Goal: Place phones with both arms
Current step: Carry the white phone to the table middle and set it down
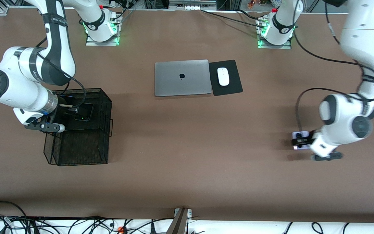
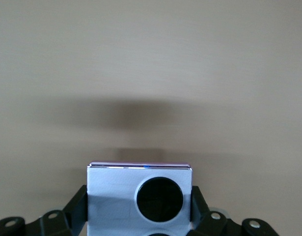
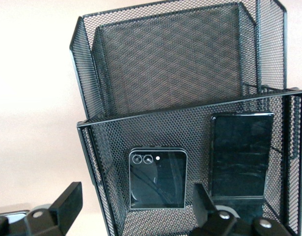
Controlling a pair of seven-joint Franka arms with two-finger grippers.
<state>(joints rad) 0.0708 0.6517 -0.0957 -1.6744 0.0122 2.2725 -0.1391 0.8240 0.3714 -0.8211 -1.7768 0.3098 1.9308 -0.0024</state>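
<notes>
Over tray point(image 1: 104, 107), right gripper point(image 3: 136, 206) wide, empty; left gripper point(image 2: 139, 216) clamping lilac-white phone point(image 2: 111, 194).

The mesh tray point(image 1: 80, 143) is sitting toward the right arm's end of the table, with the squarish phone point(image 3: 158, 179) and the long slim phone point(image 3: 241, 155) lying side by side in its upper tier. The right gripper point(image 1: 73, 110) is hanging over that tier. The laptop point(image 1: 182, 77) is lying mid-table, the mouse point(image 1: 223, 76) on the mat point(image 1: 230, 86) just beside it. Toward the left arm's end, the left gripper point(image 1: 301, 140) is holding the third phone point(image 2: 116, 189).
</notes>
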